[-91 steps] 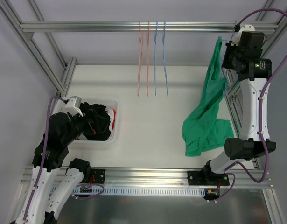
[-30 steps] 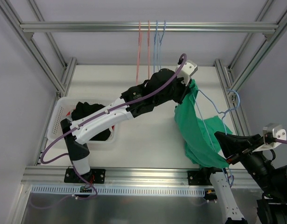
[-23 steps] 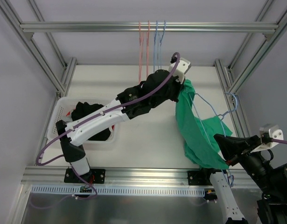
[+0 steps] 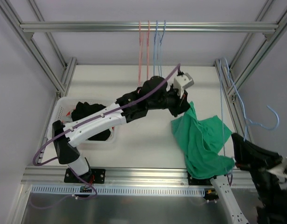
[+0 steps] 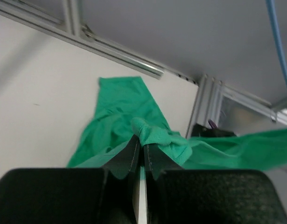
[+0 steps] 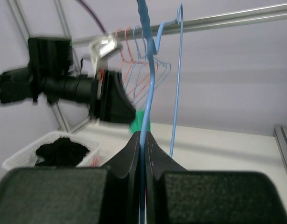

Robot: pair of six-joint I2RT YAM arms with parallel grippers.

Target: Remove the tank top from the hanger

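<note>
— Where is the tank top (image 4: 204, 140)?
— Held up over the right side of the table (image 4: 148, 140), green, reaching the near edge. One fold is pinched tight in the left gripper (image 5: 143, 141) and lifted high above the table.
— And the hanger (image 6: 149, 91)?
— Blue wire, clamped between the fingers of the right gripper (image 6: 142, 140) and held up over the cloth. Whether they touch, I cannot tell.
— Around them?
— A white basket (image 4: 59, 112) of dark clothes on the left, and spare hangers (image 4: 148, 56) on the far rail (image 4: 87, 27).
</note>
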